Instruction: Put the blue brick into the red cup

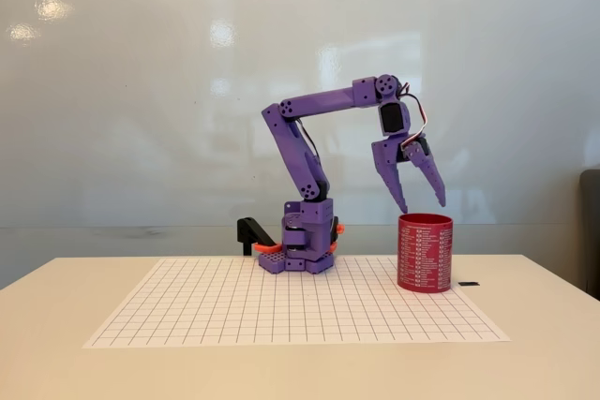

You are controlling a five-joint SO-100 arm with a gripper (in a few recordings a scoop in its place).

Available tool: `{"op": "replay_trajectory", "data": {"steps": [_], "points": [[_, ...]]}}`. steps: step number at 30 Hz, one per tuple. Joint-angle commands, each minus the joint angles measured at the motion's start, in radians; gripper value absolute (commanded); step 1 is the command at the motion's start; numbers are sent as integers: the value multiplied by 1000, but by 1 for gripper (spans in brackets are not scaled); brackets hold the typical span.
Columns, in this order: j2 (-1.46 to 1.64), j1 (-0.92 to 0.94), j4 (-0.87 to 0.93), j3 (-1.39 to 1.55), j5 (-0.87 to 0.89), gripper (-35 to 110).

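One red cup [425, 252] stands on the table [544, 344], at the right edge of the grid mat [281, 311]. It looks stiff and light, so a bump could tip it. I cannot see the brick anywhere; it may be inside the cup, but I cannot tell. A brick like that would be small, hard and light, best held by its two flat sides. At twelve o'clock from the cup, just above its rim, hangs the purple gripper [422, 203]. Its fingers point down, spread wide, with nothing between them. At nine o'clock from the cup sits the arm's base [305, 241].
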Motion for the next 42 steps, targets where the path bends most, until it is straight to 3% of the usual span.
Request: {"op": "replay_trajectory", "data": {"steps": [1, 4, 7, 19, 28, 37, 42], "points": [[29, -6, 21, -20, 6, 37], [31, -8, 25, -21, 0, 32], [29, 0, 21, -34, -11, 1], [-38, 103, 46, -250, -78, -1], [9, 545, -64, -578, -199, -1], [411, 1074, -98, -347, -239, -1], [701, 1220, -80, -196, -172, -1]]}}
